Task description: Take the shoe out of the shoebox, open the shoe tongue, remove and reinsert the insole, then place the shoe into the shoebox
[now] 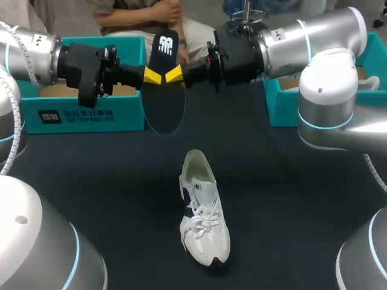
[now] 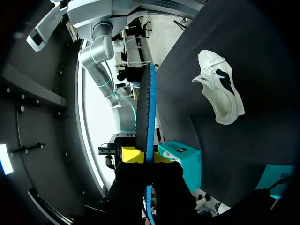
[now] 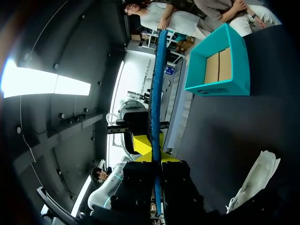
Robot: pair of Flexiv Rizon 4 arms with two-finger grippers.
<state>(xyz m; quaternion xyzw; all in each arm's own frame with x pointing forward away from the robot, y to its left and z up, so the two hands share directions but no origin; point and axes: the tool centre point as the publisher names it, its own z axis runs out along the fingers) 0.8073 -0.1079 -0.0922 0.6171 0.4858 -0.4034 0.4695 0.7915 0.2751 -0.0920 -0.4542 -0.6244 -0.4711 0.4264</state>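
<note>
A black insole point(image 1: 164, 96) with a blue underside hangs upright in the air over the table's far middle. My left gripper point(image 1: 152, 76) is shut on its left edge and my right gripper point(image 1: 175, 75) is shut on its right edge, yellow tips almost meeting. In the left wrist view the insole point(image 2: 146, 108) runs edge-on out of my left gripper point(image 2: 146, 157). The right wrist view shows the insole point(image 3: 157, 89) the same way in my right gripper point(image 3: 155, 157). The white shoe point(image 1: 204, 208) lies on the dark table below, toe toward the near edge, also seen as shoe point(image 2: 219, 89) and shoe point(image 3: 255, 180).
An open teal shoebox point(image 1: 91, 112) stands at the back left, just behind the insole, also visible as box point(image 3: 218, 65). A second teal box point(image 1: 284, 106) stands at the back right under my right arm. The dark tabletop point(image 1: 109, 175) stretches around the shoe.
</note>
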